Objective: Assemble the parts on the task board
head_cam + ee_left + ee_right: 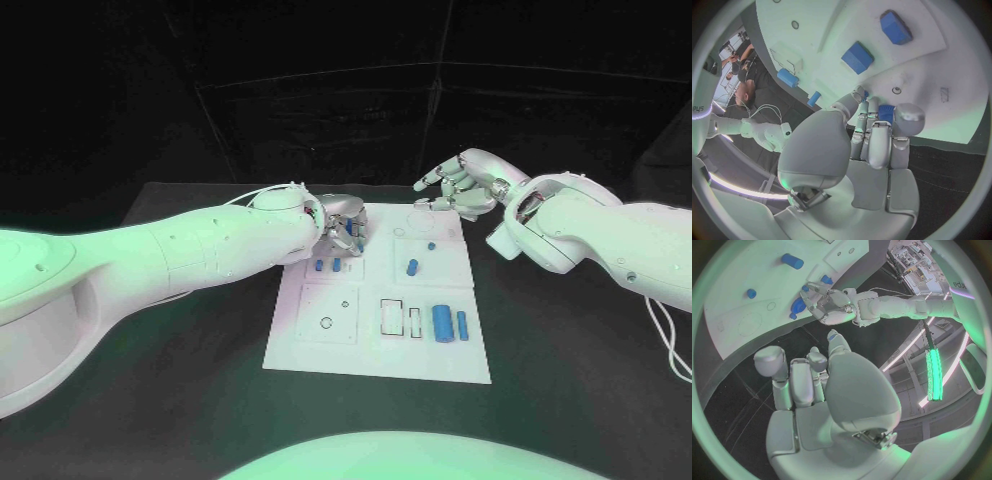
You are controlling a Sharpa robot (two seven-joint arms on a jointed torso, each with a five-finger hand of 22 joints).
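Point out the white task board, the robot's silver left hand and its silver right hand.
white task board (378, 360): head view, bare near edge.
silver left hand (338, 227): head view, middle of the hand over the board's far left part.
silver right hand (459, 184): head view, middle of the hand.

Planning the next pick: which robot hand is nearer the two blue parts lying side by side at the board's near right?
Left. The left robot hand is over the task board's far left; the right robot hand hovers beyond its far edge, farther from the blue parts.

Matt white task board (378, 345), smooth blue plastic-looking parts (444, 326), matt black table (562, 340), glossy silvery left hand (873, 135).
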